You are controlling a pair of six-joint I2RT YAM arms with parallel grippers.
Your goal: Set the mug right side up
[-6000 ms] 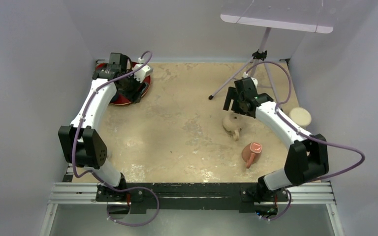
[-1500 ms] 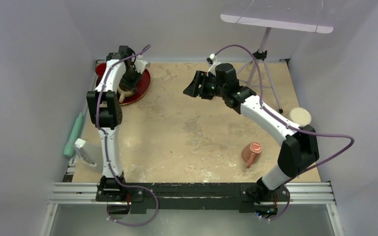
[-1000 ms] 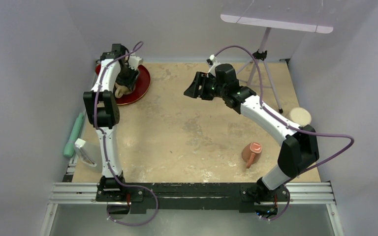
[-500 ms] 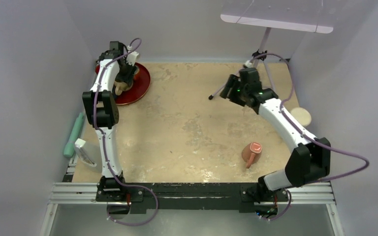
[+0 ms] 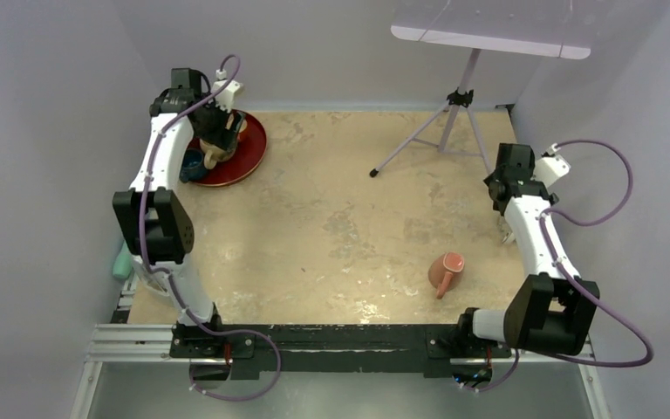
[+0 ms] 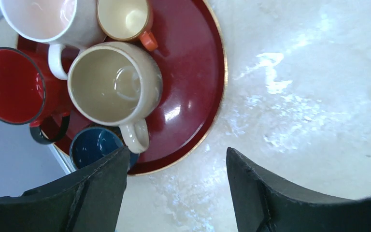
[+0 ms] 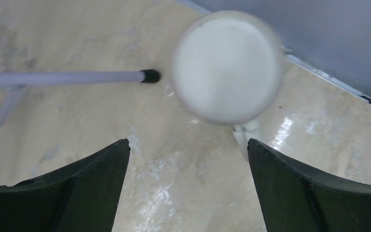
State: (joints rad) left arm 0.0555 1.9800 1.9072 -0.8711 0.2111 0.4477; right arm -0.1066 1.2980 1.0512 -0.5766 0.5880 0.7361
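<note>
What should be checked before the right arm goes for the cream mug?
1. Jaws of right gripper open: ok.
2. The cream mug is upside down, base towards the camera: ok, needs turning.
3. Mug between the fingers: not ok, it lies beyond the fingertips.
4. Clearance from tripod foot beside the mug: cannot tell.
5. The left gripper is open and empty by the red tray: ok.
6. The pink mug lies apart from the approach: ok.
</note>
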